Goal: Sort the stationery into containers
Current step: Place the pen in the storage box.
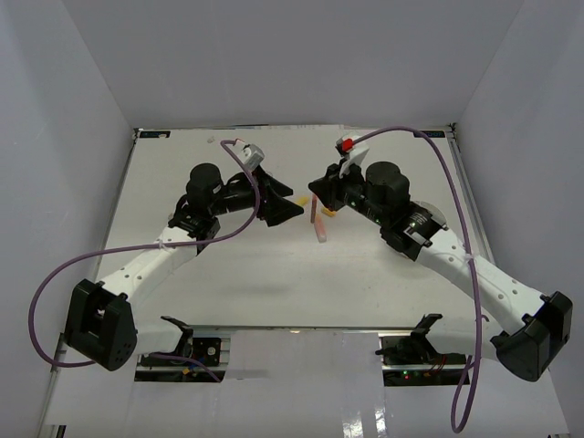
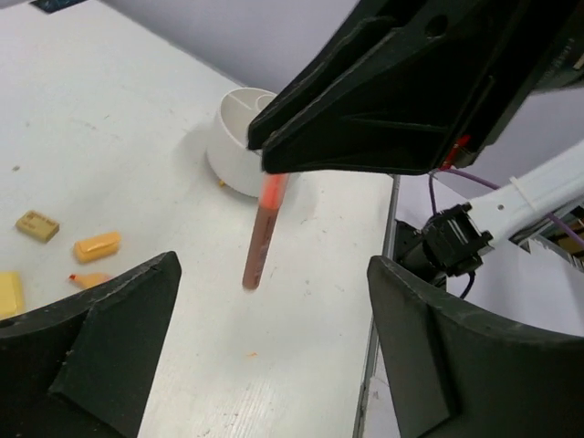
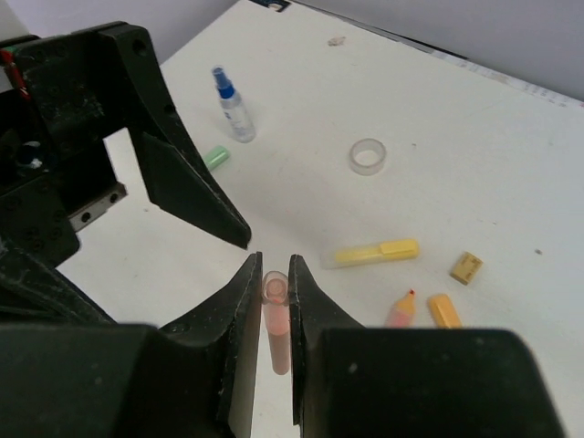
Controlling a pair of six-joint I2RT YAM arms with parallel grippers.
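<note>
Midway across the white table (image 1: 237, 292), the right gripper (image 3: 275, 262) is clamped on the top end of an orange-pink marker (image 3: 279, 333), which hangs nearly upright, tilted slightly. Its lower tip hangs well clear of the surface. Facing it, the left gripper (image 1: 290, 201) stands with its jaws spread wide and grips nothing; the marker lies beyond its fingertips. Behind the marker in the left wrist view sits the round white tub (image 2: 228, 162), its inner dividers just visible over the rim.

The rest of the stationery lies loose on the table. A blue-capped bottle (image 3: 233, 105) stands upright beside a small green item (image 3: 215, 157), and a clear tape ring (image 3: 368, 156) lies apart from both. Nearer the right gripper are a yellow marker (image 3: 374, 253), a tan eraser (image 3: 466, 267), an orange eraser (image 3: 444, 310) and an orange pencil (image 3: 401, 308) with a red tip.
</note>
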